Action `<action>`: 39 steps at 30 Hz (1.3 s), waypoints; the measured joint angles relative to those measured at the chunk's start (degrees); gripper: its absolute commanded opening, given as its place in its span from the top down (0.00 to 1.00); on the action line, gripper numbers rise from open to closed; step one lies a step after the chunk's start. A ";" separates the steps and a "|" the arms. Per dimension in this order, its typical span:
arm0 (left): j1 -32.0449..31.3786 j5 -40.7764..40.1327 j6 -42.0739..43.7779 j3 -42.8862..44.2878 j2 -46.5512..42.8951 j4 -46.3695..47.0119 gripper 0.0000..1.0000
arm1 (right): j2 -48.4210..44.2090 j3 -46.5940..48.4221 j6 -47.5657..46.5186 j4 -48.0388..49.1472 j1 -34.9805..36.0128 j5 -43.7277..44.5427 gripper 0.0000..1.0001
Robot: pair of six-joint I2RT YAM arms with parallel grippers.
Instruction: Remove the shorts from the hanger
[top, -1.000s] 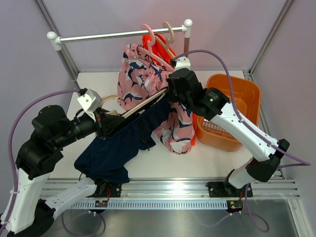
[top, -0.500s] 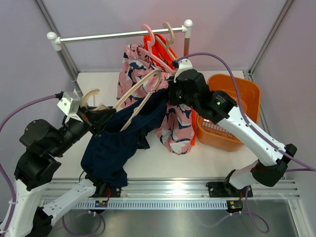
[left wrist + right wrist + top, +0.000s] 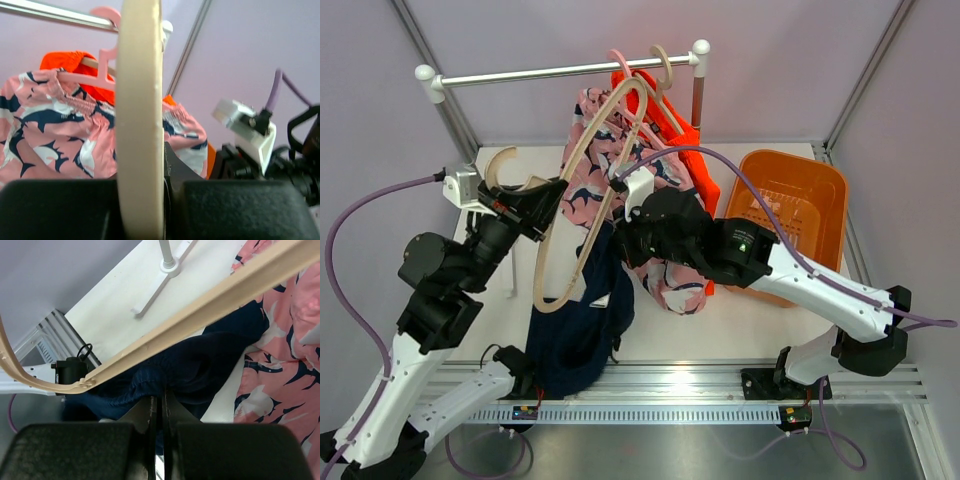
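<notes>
Left end effector (image 3: 530,205) clamps the hanger (image 3: 140,125). Right end effector (image 3: 622,238) pinches the navy shorts (image 3: 575,340), which sag below the hanger. Risk: the waistband snags on the hanger's notch and yanks the hanger loose.

- Far edge: rail (image 3: 560,70) spans it. Pink shorts (image 3: 592,180) and orange shorts (image 3: 680,140) hang off it into mid-desk, so no straight pass.
- Centre-left: cream hanger (image 3: 140,125) tilts from the rail toward the near edge, with navy shorts (image 3: 575,340) draped below it.
- Far-right corner: orange basket (image 3: 792,156) fills it.
- Right arm (image 3: 800,275) crosses from the near-right corner to centre; left arm (image 3: 445,270) covers the left edge.
- Open: bare table (image 3: 740,330) along the near edge, right of the navy shorts.
</notes>
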 measured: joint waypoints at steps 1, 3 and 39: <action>0.00 -1.07 -0.61 -0.50 -0.07 1.55 1.00 | 0.00 0.00 -0.17 -0.04 0.11 0.00 1.00; 0.00 -3.37 -1.14 -0.68 -0.04 3.15 1.00 | 0.00 0.00 -0.66 -0.11 0.17 0.13 1.00; -0.04 -20.02 3.87 5.25 1.40 -12.83 1.00 | -17.00 24.65 -59.39 51.71 -1.03 37.35 1.00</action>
